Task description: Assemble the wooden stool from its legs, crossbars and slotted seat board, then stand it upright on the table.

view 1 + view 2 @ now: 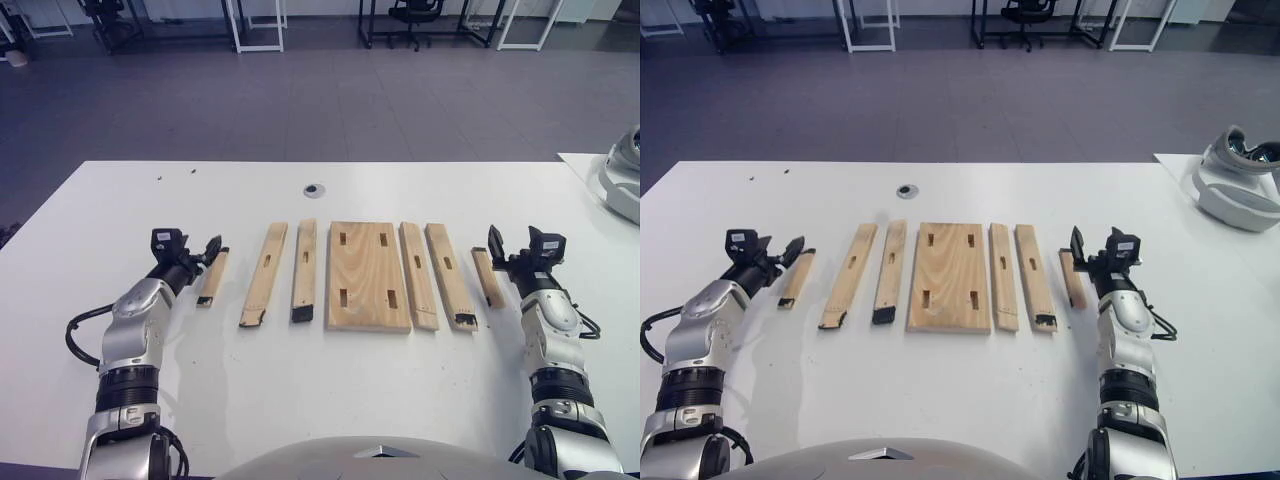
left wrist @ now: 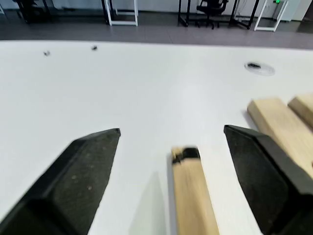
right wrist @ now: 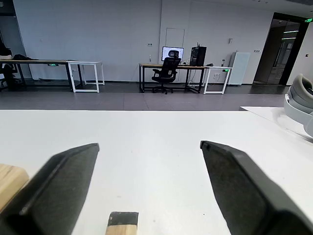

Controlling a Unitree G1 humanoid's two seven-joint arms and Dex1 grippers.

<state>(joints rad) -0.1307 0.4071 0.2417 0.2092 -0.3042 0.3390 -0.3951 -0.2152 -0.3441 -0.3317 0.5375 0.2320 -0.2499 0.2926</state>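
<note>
Closest in, the left gripper (image 2: 171, 131) stands wide open and holds nothing, with its black fingers on either side of the far end of the left short piece (image 2: 193, 196) and clear of it. The right gripper (image 3: 149, 144) is spread just as wide and is also empty, and the dark end of the right short piece (image 3: 122, 223) shows low between its fingers. Everything lies flat on the white table (image 1: 300, 400). The seat board (image 1: 368, 275), a pale rectangle with four slots, sits in the middle of the row. A white headset (image 1: 1238, 190) rests on a separate surface off to the right. Just left of the board lie the left inner bar (image 1: 305, 270) and the left outer bar (image 1: 263, 273). Just right of it lie the right inner bar (image 1: 419, 275) and the right outer bar (image 1: 450, 262). All four are slotted, roughly parallel and not touching. The two short pieces close the row at its outer ends, each by its gripper. Beyond the row is a small round grommet (image 1: 315, 189).
</note>
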